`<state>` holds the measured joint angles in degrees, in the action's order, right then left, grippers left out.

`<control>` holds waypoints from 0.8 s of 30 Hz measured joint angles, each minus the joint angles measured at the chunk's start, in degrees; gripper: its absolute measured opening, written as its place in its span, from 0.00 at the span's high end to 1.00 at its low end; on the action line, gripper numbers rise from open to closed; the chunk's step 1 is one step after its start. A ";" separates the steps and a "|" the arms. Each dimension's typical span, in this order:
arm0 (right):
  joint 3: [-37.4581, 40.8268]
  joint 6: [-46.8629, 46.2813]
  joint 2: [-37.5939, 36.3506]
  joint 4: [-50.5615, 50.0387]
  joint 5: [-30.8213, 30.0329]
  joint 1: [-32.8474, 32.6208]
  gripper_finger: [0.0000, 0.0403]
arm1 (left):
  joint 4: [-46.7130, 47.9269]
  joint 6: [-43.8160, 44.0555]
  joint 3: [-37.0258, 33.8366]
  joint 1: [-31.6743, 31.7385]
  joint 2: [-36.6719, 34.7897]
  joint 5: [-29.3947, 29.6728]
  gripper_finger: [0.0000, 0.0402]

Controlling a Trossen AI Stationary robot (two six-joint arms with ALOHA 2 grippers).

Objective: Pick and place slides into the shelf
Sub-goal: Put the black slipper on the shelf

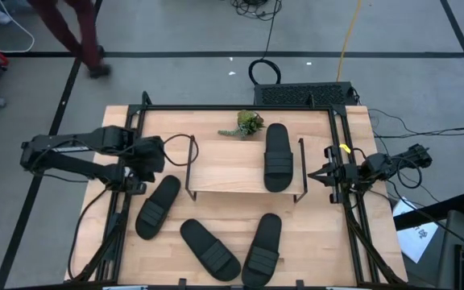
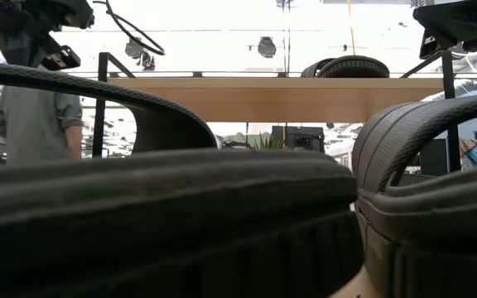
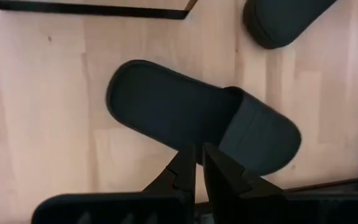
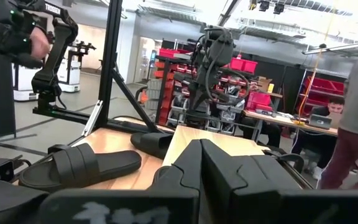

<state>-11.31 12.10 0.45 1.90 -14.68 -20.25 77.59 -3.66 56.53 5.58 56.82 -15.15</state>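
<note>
The left gripper (image 3: 197, 163), fingers nearly closed and empty, hovers above a slide (image 3: 197, 130) at the table's 9 o'clock. 1 slide (image 1: 277, 157) lies on the shelf (image 1: 224, 173). The right gripper (image 1: 322, 173), closed, apparently empty, waits at 3 o'clock.

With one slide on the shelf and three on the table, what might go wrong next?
1. The left gripper hovers over the left slide with its fingers nearly shut; descending like that, it would push the slide, not grasp it.
2. The two front slides lie close together, so lifting one may drag the other.
3. The shelf has thin wire sides a carried slide might snag.
</note>
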 joint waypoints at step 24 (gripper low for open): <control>-0.04 -0.64 0.28 0.03 0.04 0.01 1.00 | -18.22 26.86 -13.77 -6.97 -0.74 -18.29 0.33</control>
<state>-11.35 11.45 0.73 1.93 -14.63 -20.24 59.36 23.20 42.76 -1.39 56.08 -33.44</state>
